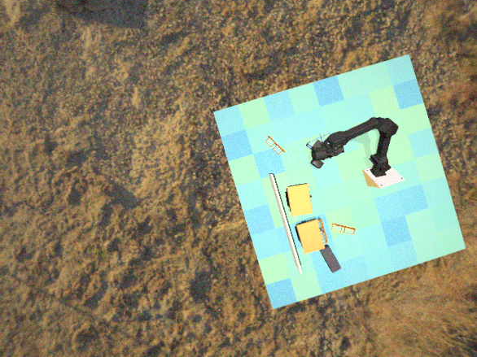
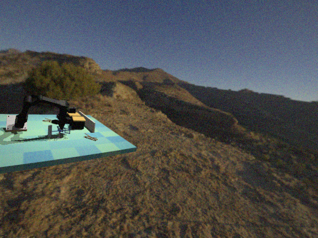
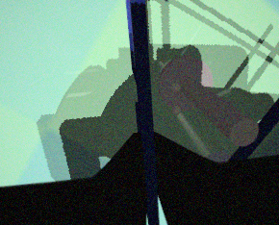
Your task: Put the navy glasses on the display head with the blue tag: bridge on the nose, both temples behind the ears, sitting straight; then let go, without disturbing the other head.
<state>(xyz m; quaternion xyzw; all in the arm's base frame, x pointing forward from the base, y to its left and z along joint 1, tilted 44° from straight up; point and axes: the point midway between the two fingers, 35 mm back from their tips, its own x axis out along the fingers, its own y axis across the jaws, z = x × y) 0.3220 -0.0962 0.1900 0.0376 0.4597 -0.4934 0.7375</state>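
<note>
My gripper [image 2: 62, 127] [image 3: 143, 140] is shut on the navy glasses [image 2: 69, 130] [image 3: 139, 53]. They hang under the fingertips a little above the table, to one side of the heads. From above, the wrist hides the fingertips and part of the glasses. Two display heads with flat orange-yellow tops stand side by side: one head [image 1: 299, 199] is nearer my gripper, with a small nose bump towards the arm's side. The other head [image 1: 312, 236] is farther away and has an orange frame across its front. I cannot make out the blue tag.
A long white wall [image 1: 286, 223] [image 2: 89, 123] stands behind the heads. A dark slab [image 1: 330, 259] lies beside the farther head. Orange glasses [image 1: 276, 144] lie beyond the gripper; another orange pair [image 1: 343, 227] lies before the heads. A grey post [image 2: 50, 132] stands close to the held glasses.
</note>
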